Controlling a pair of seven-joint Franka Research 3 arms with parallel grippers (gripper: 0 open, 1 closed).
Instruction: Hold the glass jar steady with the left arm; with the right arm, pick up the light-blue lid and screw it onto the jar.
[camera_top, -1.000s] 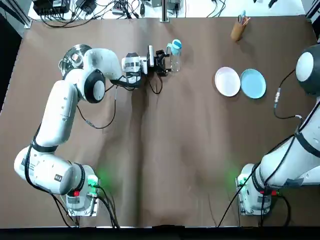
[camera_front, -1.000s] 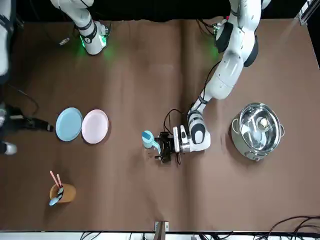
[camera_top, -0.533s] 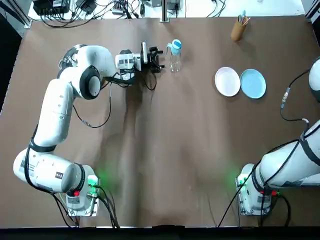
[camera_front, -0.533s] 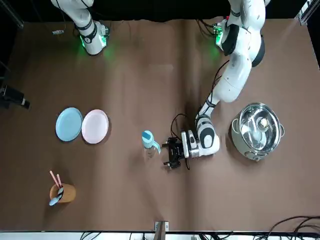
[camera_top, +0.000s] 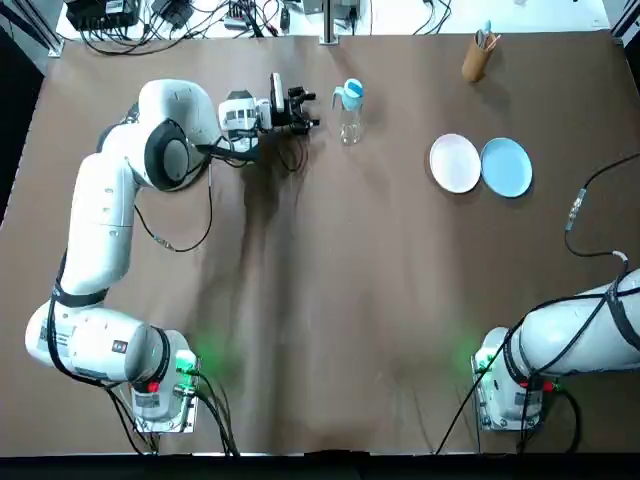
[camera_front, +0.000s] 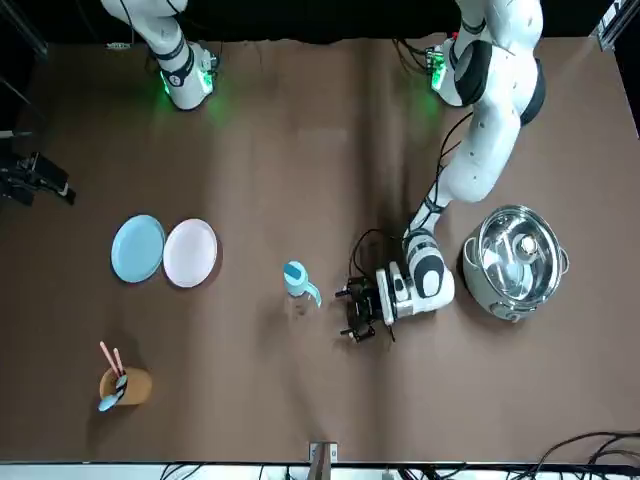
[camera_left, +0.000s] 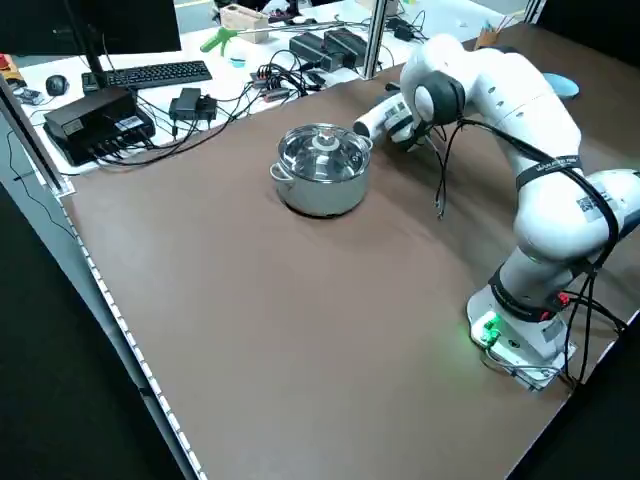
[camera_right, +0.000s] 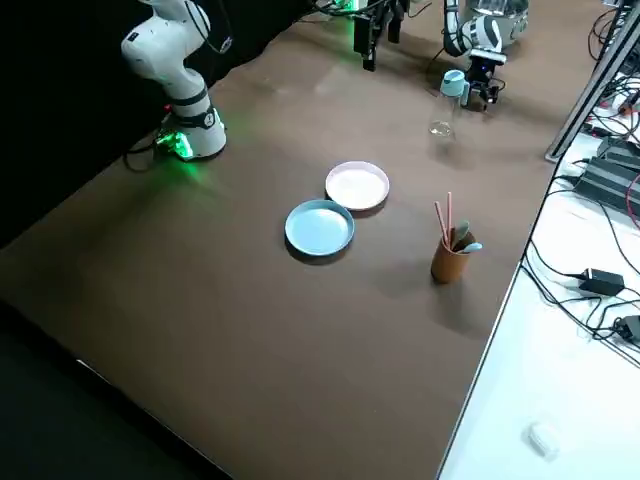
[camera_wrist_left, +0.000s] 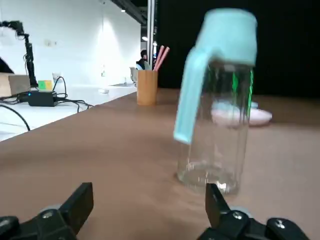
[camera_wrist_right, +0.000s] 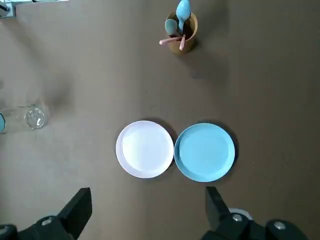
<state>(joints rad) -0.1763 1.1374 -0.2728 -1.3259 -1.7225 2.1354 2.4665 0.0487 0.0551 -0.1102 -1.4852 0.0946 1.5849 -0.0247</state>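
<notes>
Glass jar (camera_top: 350, 125) stands upright near the table's far edge, about mid-width. The light-blue lid (camera_top: 351, 92) already sits on its mouth, strap hanging down one side; can't tell if it's threaded on. Left gripper (camera_top: 313, 108) lies level just beside the jar on the steel pot (camera_left: 320, 190) side, fingers spread, not touching the glass. Right gripper (camera_wrist_right: 147, 194) hangs high over the white plate (camera_top: 455, 163) and blue plate (camera_top: 506, 167), which lie side by side; fingers wide apart, nothing between them. Tan cup (camera_top: 475, 62) with utensils stands at the far corner.
</notes>
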